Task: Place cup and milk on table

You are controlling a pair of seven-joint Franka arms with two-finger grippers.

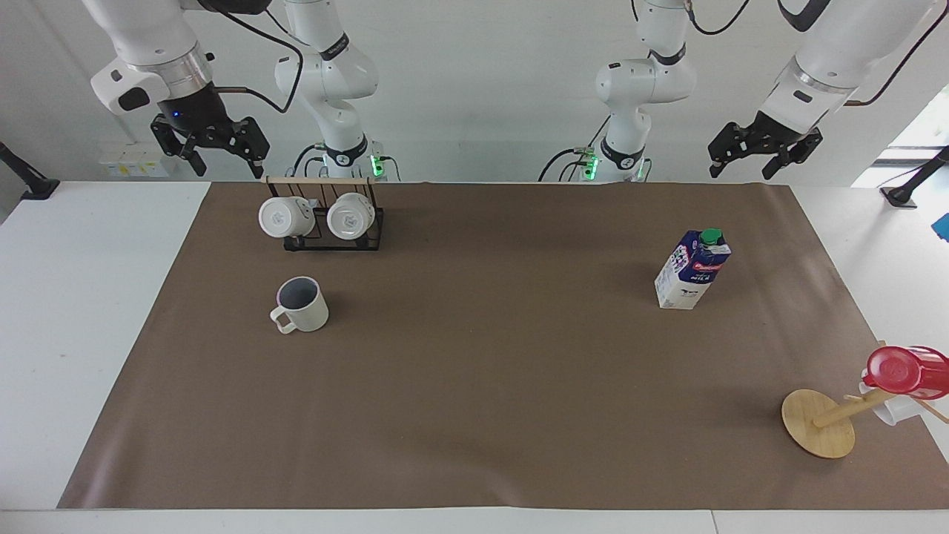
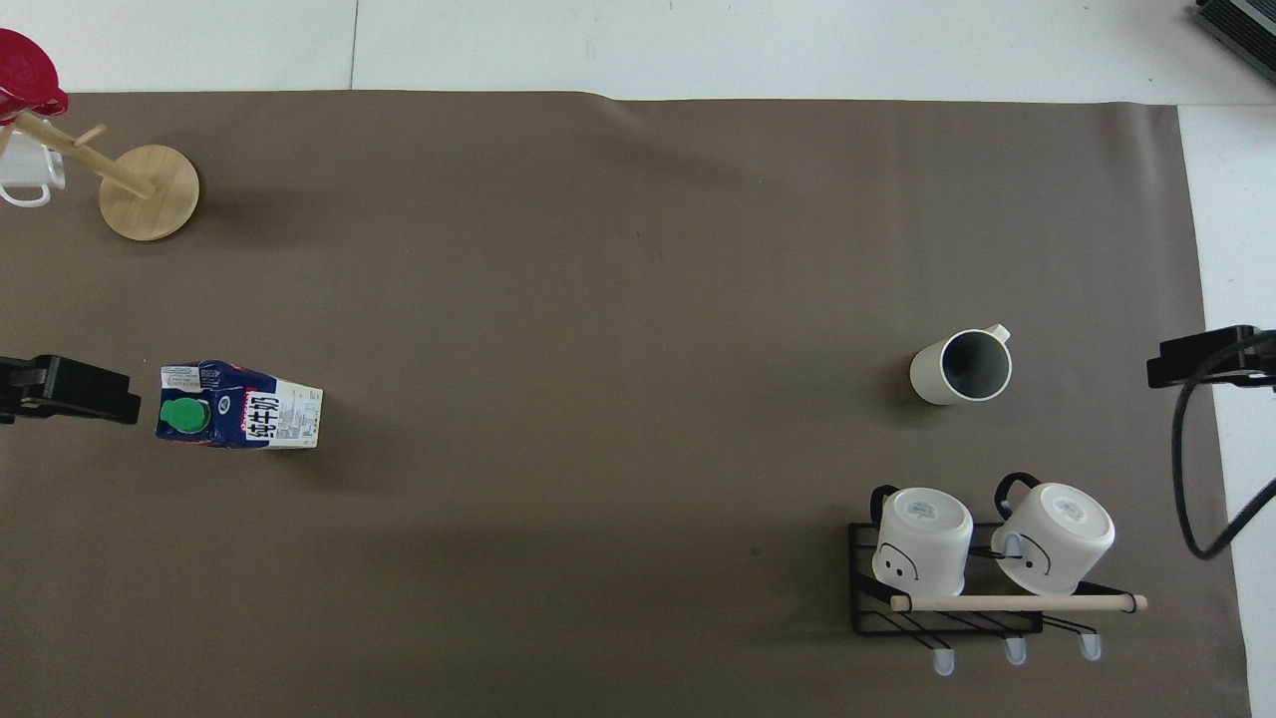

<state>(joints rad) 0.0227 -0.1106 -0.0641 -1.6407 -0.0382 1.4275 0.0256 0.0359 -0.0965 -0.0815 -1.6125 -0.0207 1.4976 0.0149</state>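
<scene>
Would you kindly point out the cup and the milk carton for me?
cup (image 1: 305,308), facing view, on its cream outer wall.
milk carton (image 1: 686,278), facing view, on its blue-and-white side panel.

The milk carton (image 1: 692,269) carries the only readable print: large Chinese characters reading 纯牛奶 run along its white side panel in the overhead view, and "MILK" shows under its red label in the facing view. The red brand label itself is illegible.

The red cup (image 2: 28,70) and both claws are cut off by the overhead view's edges.
</scene>
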